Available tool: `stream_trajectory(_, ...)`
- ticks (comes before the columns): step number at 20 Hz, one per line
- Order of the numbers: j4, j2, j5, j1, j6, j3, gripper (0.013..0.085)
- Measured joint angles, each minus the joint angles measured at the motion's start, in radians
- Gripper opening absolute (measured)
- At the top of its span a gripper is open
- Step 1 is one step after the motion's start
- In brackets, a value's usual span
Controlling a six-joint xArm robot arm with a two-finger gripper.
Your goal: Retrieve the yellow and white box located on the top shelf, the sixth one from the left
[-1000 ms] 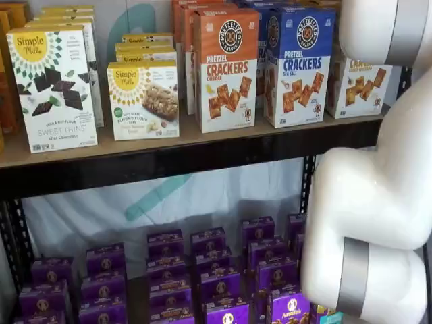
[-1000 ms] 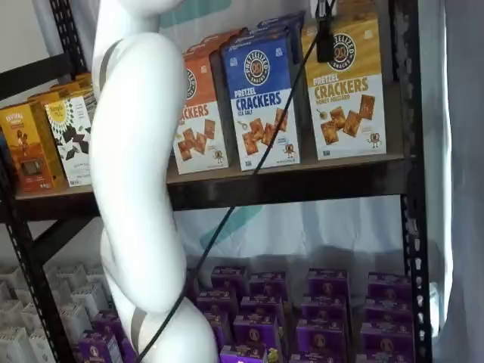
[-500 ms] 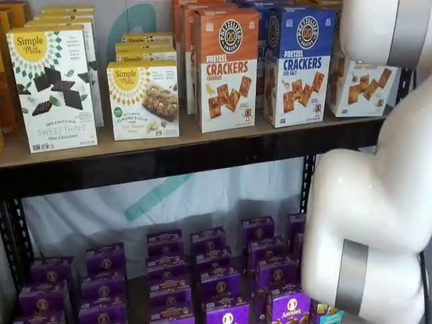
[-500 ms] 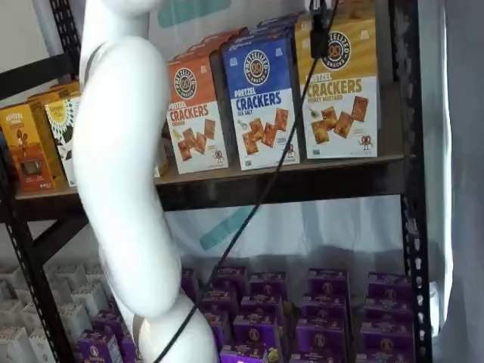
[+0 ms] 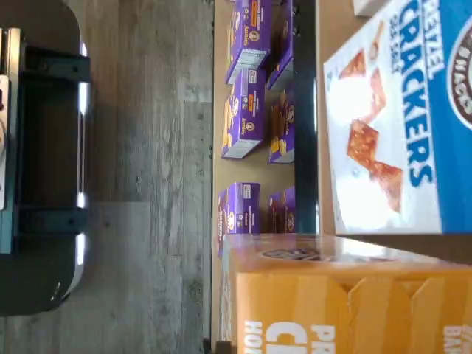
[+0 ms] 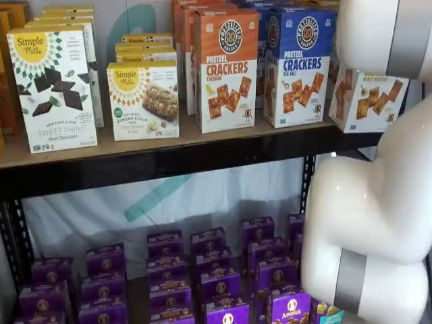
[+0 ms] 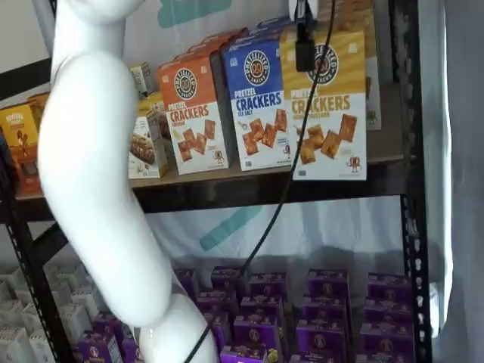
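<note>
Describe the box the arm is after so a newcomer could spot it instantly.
Find the top shelf, then its right end, where three Pretzel Crackers cartons stand in a row. The yellow and white box is rightmost, beside the blue-topped box, with a black finger at its top. Only it has a yellow band and overhangs the shelf's front edge.

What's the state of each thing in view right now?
yellow and white box: tilted, out past the front rail, gripped at its top.
gripper: shut on the yellow and white box; only one black finger shows.
blue-topped box: upright on the board.
orange-topped box: upright on the board.
top shelf: stocked.
purple boxes: upright, in rows on the lower level.
</note>
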Motion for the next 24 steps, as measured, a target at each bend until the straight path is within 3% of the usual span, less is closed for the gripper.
stream_trajectory(12, -0.037, -0.152, -0.017, 0.035, 0.014, 0.182, 0.065)
stream_trajectory(24, -0.077, -0.251, 0.001, 0.127, 0.09, 0.295, 0.065)
